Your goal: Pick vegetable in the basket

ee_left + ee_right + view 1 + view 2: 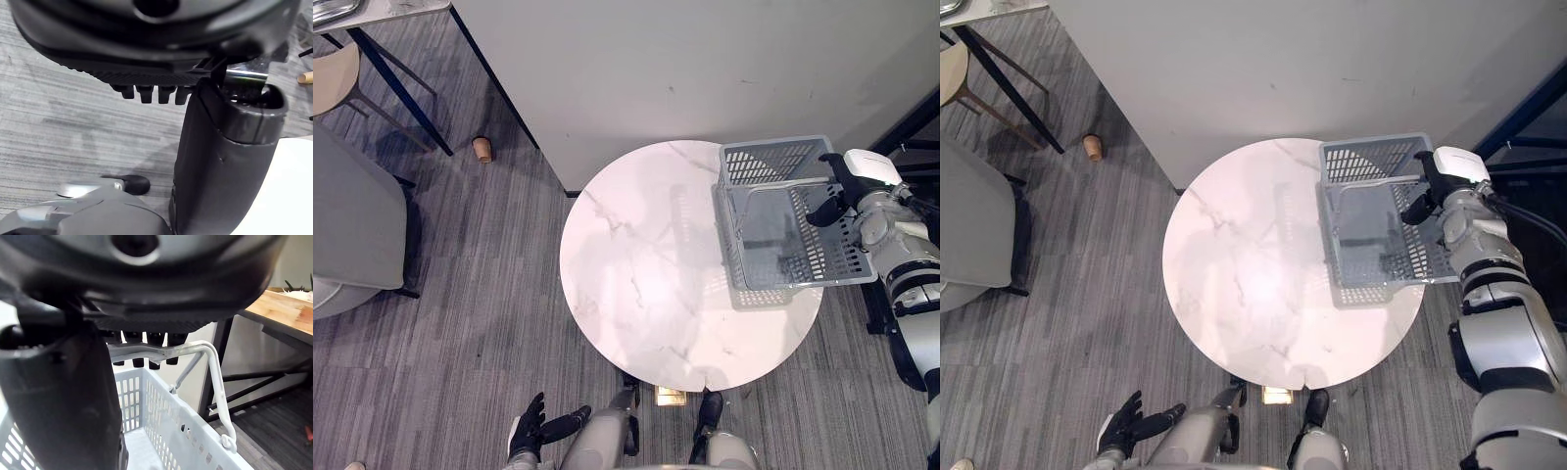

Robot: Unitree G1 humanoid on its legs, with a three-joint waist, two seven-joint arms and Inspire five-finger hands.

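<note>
Here, the grey basket (773,162) is gripped by its handle (195,349) in the right hand (842,186) at the surface's (646,284) right edge, while the left hand (527,433) is held open

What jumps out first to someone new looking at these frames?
The grey basket at the right edge of the round white marble table, with the right hand curling its fingers round the basket's handle. Next, the left hand, low at the lower left over the floor, fingers spread and holding nothing.
</note>
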